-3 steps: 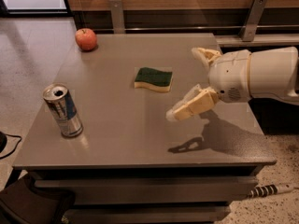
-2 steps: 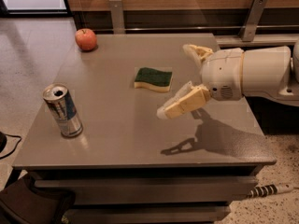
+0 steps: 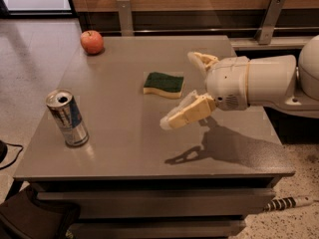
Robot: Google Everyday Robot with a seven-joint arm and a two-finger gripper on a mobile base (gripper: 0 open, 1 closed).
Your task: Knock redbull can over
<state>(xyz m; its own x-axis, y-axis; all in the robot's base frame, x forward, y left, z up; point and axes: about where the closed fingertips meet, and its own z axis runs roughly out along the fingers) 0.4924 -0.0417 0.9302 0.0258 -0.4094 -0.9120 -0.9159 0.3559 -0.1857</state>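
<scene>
My gripper (image 3: 178, 90), fingers spread open and empty, has slid left to beside the sponge (image 3: 163, 83), closing on the can (image 3: 67, 118), still upright at the table's (image 3: 124, 151) front-left, well apart, not yet knocked.

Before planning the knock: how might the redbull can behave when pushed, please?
The redbull can, tall, slim and upright near the table edge, probably tips easily. Its opened top suggests it is light; once down it may roll. The open gripper hovers over mid-table, well apart.

Arm (image 3: 269, 81) cut off at right edge — gripper (image 3: 179, 90) over table (image 3: 124, 133).
</scene>
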